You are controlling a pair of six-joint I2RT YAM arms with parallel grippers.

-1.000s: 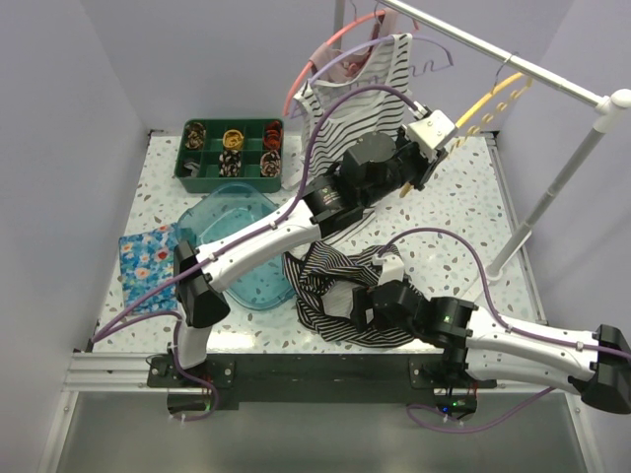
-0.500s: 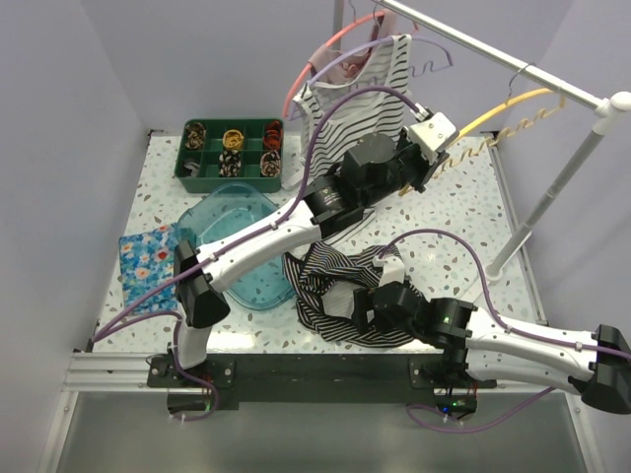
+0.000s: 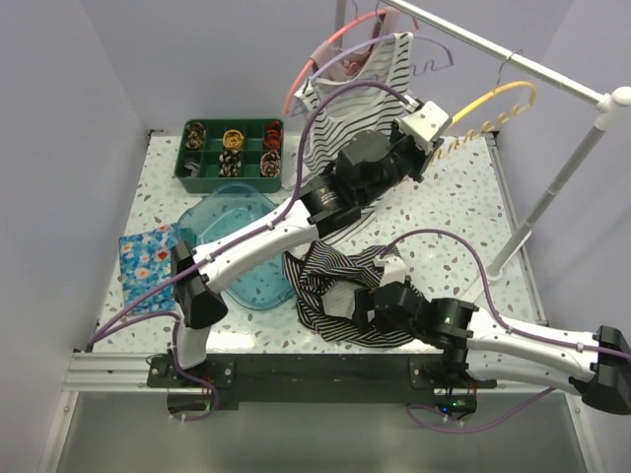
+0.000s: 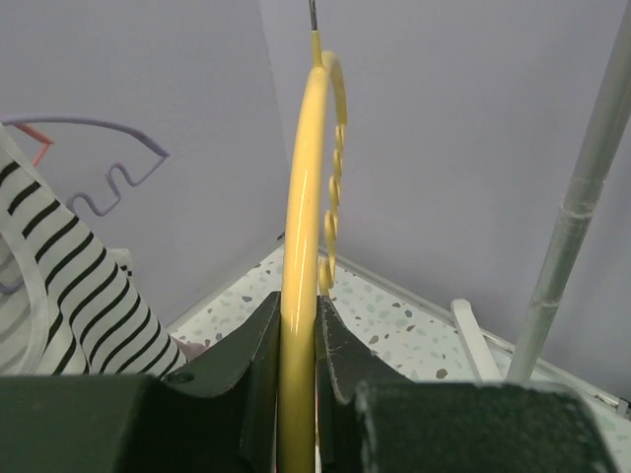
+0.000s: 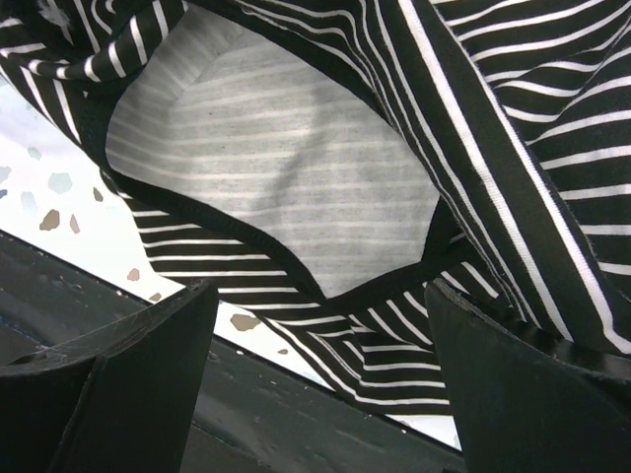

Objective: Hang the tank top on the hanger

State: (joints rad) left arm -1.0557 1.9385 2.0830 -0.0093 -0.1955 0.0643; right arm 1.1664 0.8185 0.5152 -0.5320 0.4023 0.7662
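Note:
The yellow hanger [image 3: 490, 106] hangs by its metal hook from the rail at the back right, swung up. My left gripper [image 3: 434, 138] is shut on one arm of it; the left wrist view shows the yellow arm [image 4: 301, 246] clamped between the black fingers [image 4: 258, 340]. The dark tank top [image 3: 330, 286], black with thin white stripes, lies crumpled on the table near the front edge. My right gripper [image 3: 367, 307] is open just above it; in the right wrist view the striped fabric [image 5: 296, 177] fills the space between the wide-apart fingers [image 5: 148, 345].
A white tank top with black stripes [image 3: 355, 84] hangs on a purple hanger [image 3: 320, 59] at the back. The rail [image 3: 513, 64] and its stand pole [image 3: 552, 187] are at right. A green organiser tray [image 3: 232, 153], teal bowl [image 3: 242, 246] and floral cloth [image 3: 148, 261] are at left.
My left gripper has lifted and swung the yellow hanger up and back toward the rail. The right arm and the dark tank top have stayed in place.

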